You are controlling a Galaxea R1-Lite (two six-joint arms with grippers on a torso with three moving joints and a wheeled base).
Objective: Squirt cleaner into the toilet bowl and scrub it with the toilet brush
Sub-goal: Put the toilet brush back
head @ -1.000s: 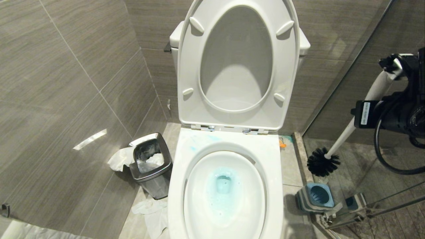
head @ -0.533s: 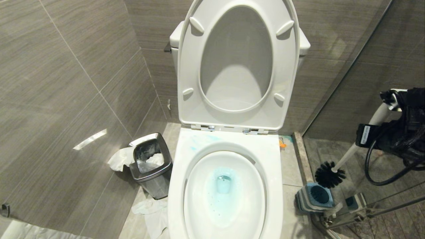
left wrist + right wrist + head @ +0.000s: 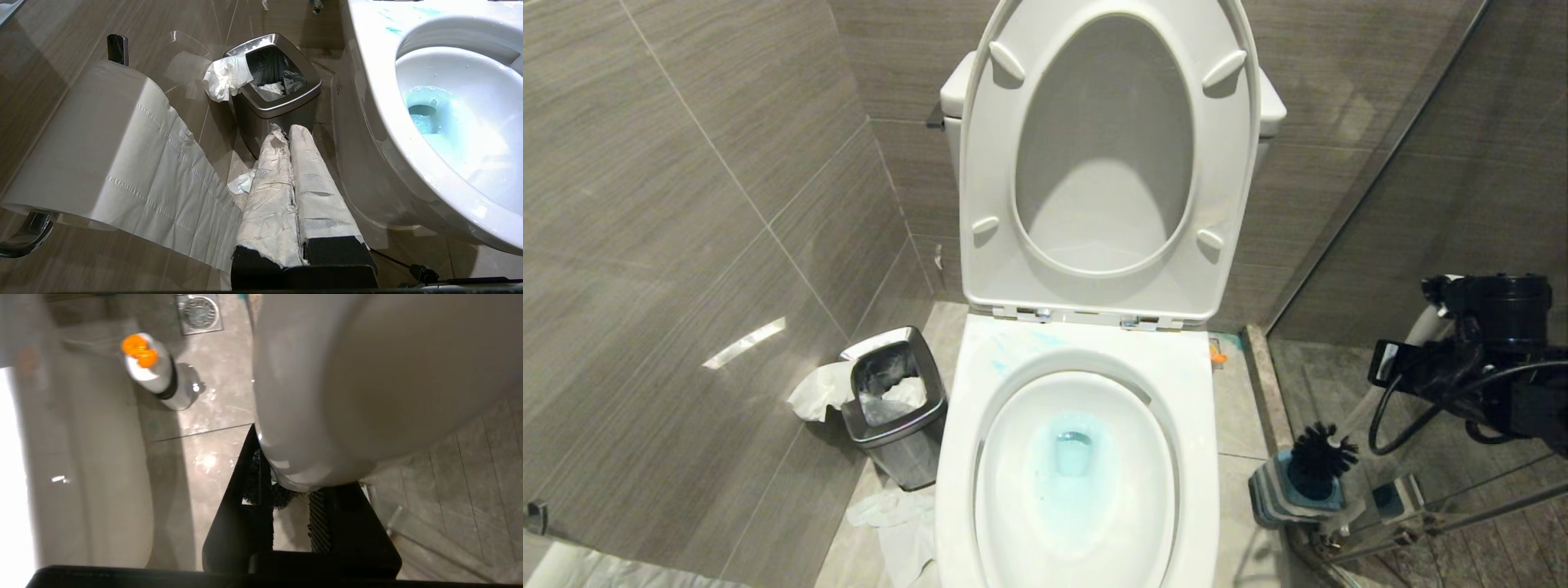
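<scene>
I see cleaner (image 3: 1072, 457) in the bowl (image 3: 1086, 384), my right gripper (image 3: 1441, 327) grasping the brush (image 3: 1321, 457) into its holder (image 3: 1278, 496), lower right.

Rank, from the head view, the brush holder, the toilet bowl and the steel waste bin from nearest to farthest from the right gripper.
The right gripper, at the right edge, grips the toilet brush handle.
1. Brush holder: on the floor just below the gripper, bristles entering it.
2. Toilet bowl: centre, left of the holder.
3. Steel waste bin: beyond the bowl, on its far left side.
</scene>
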